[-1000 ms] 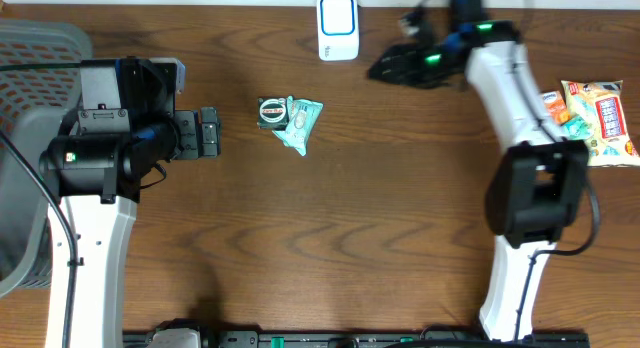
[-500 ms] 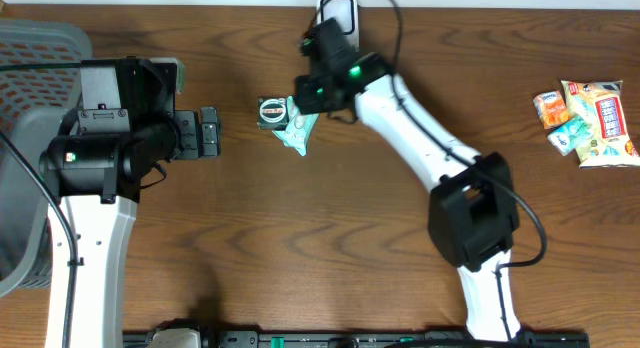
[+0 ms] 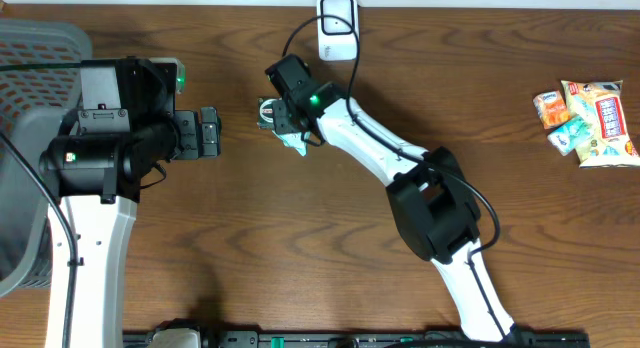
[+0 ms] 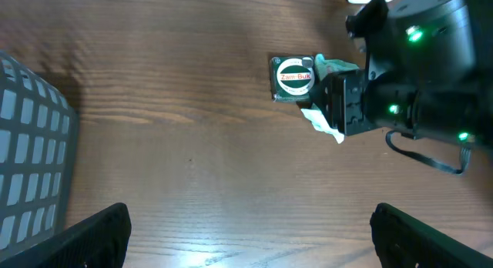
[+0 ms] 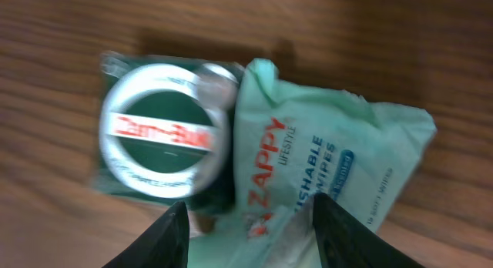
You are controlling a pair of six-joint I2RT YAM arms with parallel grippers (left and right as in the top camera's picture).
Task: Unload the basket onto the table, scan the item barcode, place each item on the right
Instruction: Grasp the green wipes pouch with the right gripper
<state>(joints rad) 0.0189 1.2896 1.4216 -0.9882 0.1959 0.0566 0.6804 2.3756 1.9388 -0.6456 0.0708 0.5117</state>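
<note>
item 1: square dark-green box with round white label (image 5: 166,137), flat on brown wooden table (image 3: 300,248), touching item 2.
item 2: crumpled mint-green wipes packet (image 5: 323,160), print up, barcode not visible. likely underneath, so lift and turn needed.
my right gripper (image 5: 250,233): fingers part-spread, above seam of both, gripping nothing. which one is the target, cannot tell.
white box scanner (image 3: 337,26): near, at table's far edge.
my left gripper (image 3: 208,133): spread wide, empty, well apart, probably parked to leave room.
</note>
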